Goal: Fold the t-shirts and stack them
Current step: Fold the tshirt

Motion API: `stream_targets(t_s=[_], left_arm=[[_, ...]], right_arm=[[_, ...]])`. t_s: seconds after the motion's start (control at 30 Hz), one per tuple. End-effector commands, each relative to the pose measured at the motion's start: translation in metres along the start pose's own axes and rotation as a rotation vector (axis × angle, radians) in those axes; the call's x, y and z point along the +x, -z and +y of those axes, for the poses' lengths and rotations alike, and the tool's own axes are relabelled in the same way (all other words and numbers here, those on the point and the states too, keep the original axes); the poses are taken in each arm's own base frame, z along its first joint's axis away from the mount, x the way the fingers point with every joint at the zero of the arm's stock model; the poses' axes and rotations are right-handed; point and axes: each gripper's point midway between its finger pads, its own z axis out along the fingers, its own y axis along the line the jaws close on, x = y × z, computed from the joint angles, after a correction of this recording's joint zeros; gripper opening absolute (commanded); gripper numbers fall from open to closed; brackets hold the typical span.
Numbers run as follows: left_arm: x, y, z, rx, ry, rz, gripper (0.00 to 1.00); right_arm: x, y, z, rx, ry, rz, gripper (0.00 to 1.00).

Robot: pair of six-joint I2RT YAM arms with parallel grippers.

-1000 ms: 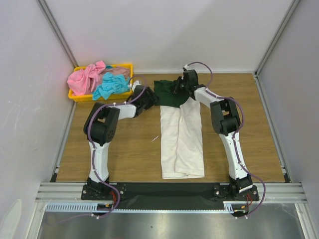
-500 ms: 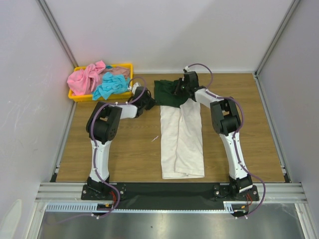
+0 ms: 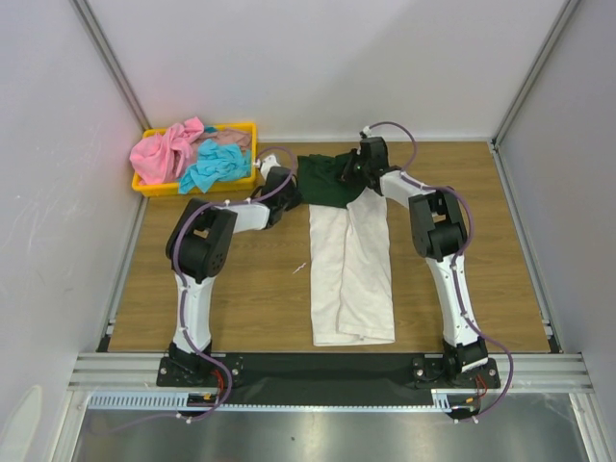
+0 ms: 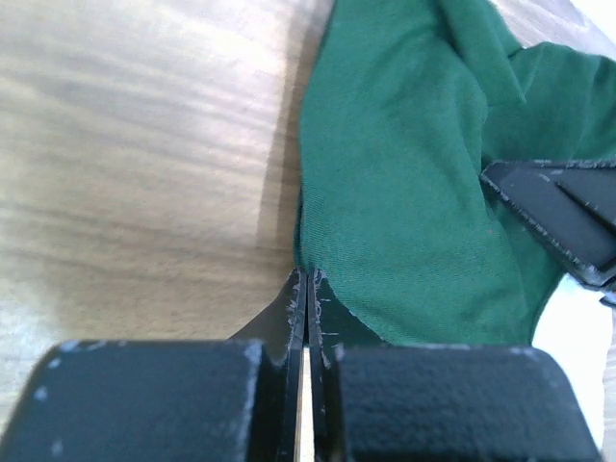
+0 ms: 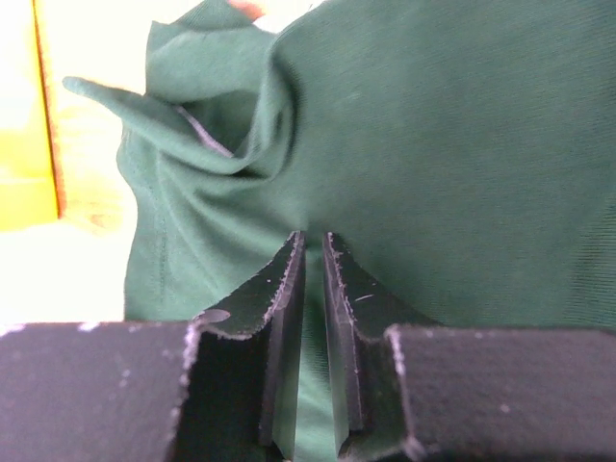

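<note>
I see my left arm (image 3: 197, 252) reaching forward from its base, elbow bent inward, with the left gripper (image 4: 306, 281) held low and its fingers pressed fully together. My right arm (image 3: 441, 231) bends inward too. The right gripper (image 5: 313, 245) leaves only a narrow slit, pinching the t-shirt (image 5: 462, 173).

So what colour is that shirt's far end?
The far end is dark green; left wrist view.

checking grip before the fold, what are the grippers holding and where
Both pinch the shirt at its green top: the left gripper seemingly its left edge, the right gripper a fold near its right side.
</note>
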Motion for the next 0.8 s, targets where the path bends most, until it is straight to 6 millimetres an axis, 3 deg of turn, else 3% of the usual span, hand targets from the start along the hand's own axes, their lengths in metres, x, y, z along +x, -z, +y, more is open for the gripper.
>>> stream_targets(t_s=[0.0,0.13,0.3,0.5,0.77], left_arm=[[-0.048,0.018,-0.041,0.051,-0.132,-0.131,0.00],[-0.046,0.024,-0.061,0.095,-0.217,-0.142,0.00],[-0.044,0.035,-0.071,0.099,-0.290,-0.159,0.00],[-0.055,0.047,-0.090,0.108,-0.389,-0.201,0.00],[-0.049,0.056,-0.121,0.173,-0.545,-0.219,0.00]], right_arm=[[-0.027,0.003,-0.004,0.013,-0.011,-0.080,0.18],[-0.031,0.000,-0.010,0.017,-0.017,-0.096,0.19],[-0.038,-0.010,-0.013,-0.026,-0.048,-0.114,0.19],[-0.047,-0.014,0.007,-0.142,-0.066,-0.142,0.19],[-0.049,-0.014,0.028,-0.242,-0.084,-0.161,0.20]])
